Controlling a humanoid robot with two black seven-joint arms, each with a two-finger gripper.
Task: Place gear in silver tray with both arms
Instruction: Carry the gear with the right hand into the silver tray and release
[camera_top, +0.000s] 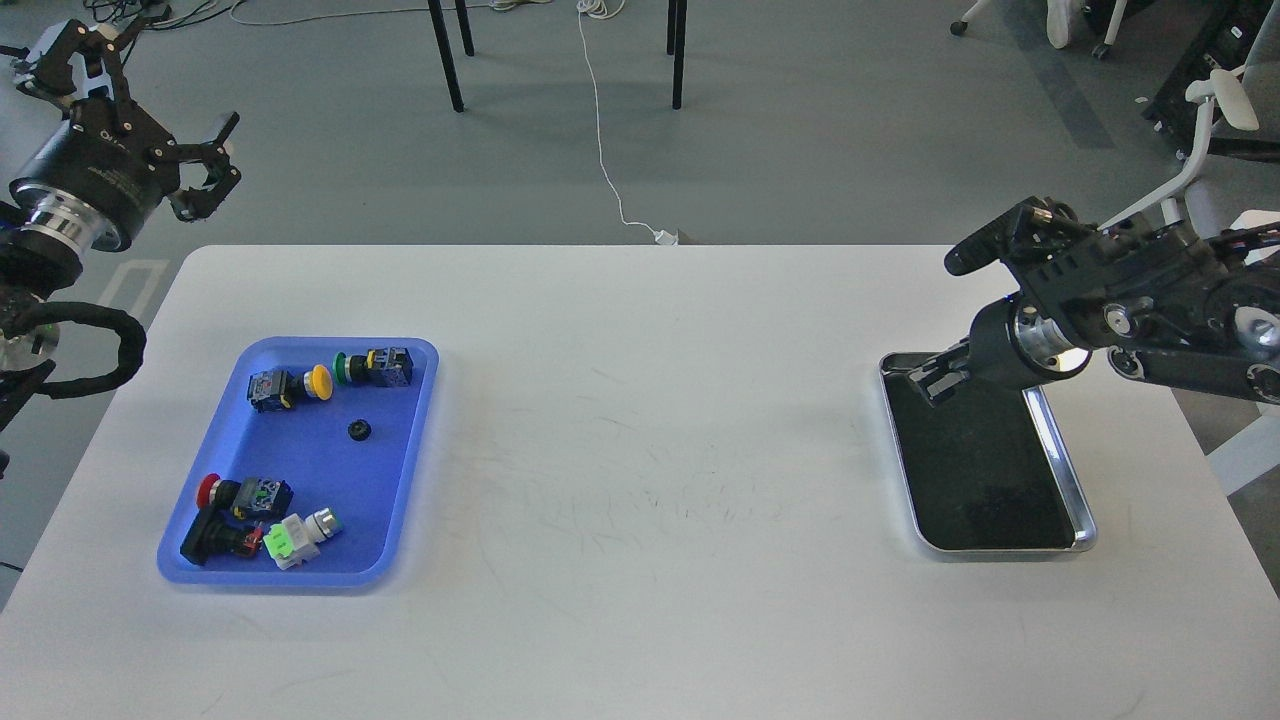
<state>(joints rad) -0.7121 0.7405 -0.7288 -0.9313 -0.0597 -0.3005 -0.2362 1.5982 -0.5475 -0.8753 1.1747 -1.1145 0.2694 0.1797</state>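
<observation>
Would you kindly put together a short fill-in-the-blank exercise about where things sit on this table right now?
1. The small black gear lies in the ____ plastic tray.
2. The silver tray sits on the robot's ____ side of the table.
3. The yellow-capped push button lies in the tray's ____ half, away from the robot.
4. The silver tray holds ____ parts.

Missing words: blue; right; far; no

Only lettering I can spot is some tiny white print on my left arm's wrist housing, way too small to read.
</observation>
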